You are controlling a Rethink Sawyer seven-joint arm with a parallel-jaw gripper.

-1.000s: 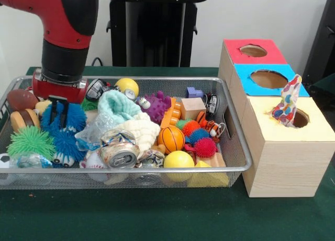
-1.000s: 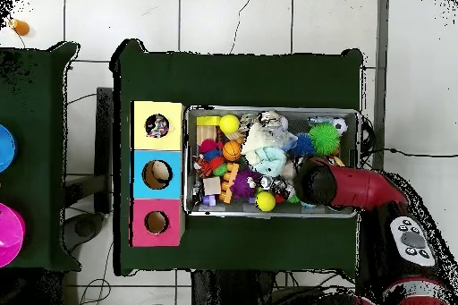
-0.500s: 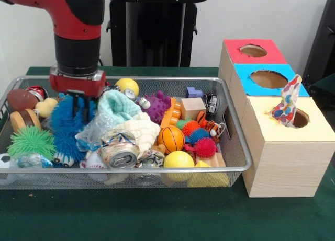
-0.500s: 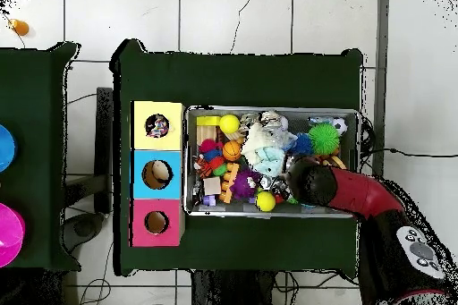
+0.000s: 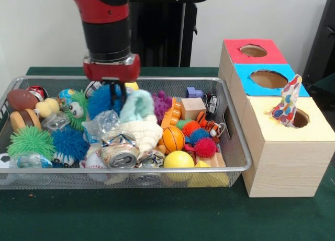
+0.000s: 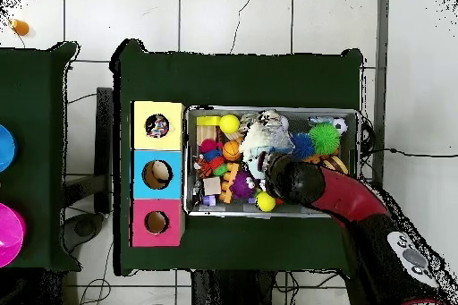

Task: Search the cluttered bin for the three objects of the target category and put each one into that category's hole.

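1. The gripper (image 5: 111, 89) is clamped on a blue spiky ball (image 5: 102, 100), carried low across the wire bin (image 5: 236, 147).
2. The sorting box (image 5: 285, 147) is seen well apart, beside the bin.
3. The soft spikes could slip from the grip, or the teal cloth (image 5: 137, 105) alongside could be snagged.

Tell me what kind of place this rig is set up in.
Probably a robotics lab's test station: a green-covered table on a tiled floor, with a wire bin full of toys beside a wooden sorting box with three coloured holes.
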